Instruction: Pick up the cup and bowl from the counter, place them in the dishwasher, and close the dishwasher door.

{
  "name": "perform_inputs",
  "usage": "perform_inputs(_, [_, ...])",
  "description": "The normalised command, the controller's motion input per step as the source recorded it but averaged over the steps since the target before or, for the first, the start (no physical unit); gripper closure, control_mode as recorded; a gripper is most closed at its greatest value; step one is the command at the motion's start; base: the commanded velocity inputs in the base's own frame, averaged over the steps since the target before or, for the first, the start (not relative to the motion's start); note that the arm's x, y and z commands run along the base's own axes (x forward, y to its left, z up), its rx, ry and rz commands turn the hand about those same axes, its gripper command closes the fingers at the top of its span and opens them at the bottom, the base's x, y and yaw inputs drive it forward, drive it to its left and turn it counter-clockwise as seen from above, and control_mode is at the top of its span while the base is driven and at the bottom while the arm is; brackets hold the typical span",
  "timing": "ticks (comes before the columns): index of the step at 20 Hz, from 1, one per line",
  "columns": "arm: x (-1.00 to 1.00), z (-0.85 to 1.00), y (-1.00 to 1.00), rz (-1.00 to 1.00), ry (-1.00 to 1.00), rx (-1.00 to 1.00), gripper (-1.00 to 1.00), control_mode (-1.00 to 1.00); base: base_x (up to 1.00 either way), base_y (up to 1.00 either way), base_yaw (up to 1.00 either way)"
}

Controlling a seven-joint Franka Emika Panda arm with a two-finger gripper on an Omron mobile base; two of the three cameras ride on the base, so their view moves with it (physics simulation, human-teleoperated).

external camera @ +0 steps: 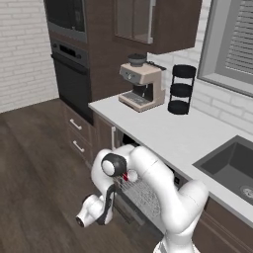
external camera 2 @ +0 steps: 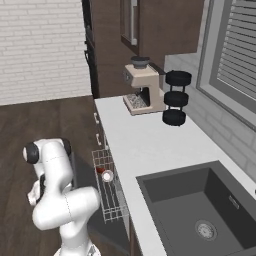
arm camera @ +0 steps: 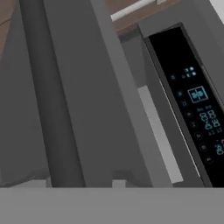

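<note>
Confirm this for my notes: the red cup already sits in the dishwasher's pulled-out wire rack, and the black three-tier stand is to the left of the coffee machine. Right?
Not quite. The right base view shows the black three-tier stand to the right of the coffee machine, not the left. The red cup does sit in the pulled-out wire rack.

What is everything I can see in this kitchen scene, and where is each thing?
Cup: one, red with white inside, in the dishwasher rack.
Dishwasher rack: one, pale wire, pulled out below the counter.
Control strip: one, black with lit symbols, on the dishwasher.
Counter: one, white, over dark cabinets.
Sink: one, dark grey, set in the counter.
Coffee machine: one, beige, on the counter.
Three-tier stand: one, black, beside the coffee machine.
Wall oven: one, black, far left.
Robot arm: one, white, reaching down at the dishwasher.
</note>
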Motion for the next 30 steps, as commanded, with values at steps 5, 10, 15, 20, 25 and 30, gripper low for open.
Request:
perform_inputs(5, [0.01, 0.0, -1.0, 0.05, -0.16, -0.11, -1.0, -1.0, 0.0, 0.0, 0.0])
perform_inputs(10, [0.07, 0.0, -1.0, 0.01, -0.21, -0.14, -1.0, -1.0, 0.0, 0.0, 0.0])
perform_inputs(15, [0.31, 0.0, -1.0, 0.0, -0.11, -0.1, -1.0, -1.0, 0.0, 0.0, 0.0])
perform_inputs(20, [0.46, 0.0, -1.0, 0.0, -0.05, -0.09, -1.0, -1.0, 0.0, 0.0, 0.0])
perform_inputs(25, [0.47, 0.0, -1.0, -0.04, -0.02, -0.14, -1.0, -1.0, 0.0, 0.0, 0.0])
perform_inputs(30, [0.55, 0.0, -1.0, -0.06, 0.0, -0.15, -1.0, -1.0, 0.0, 0.0, 0.0])
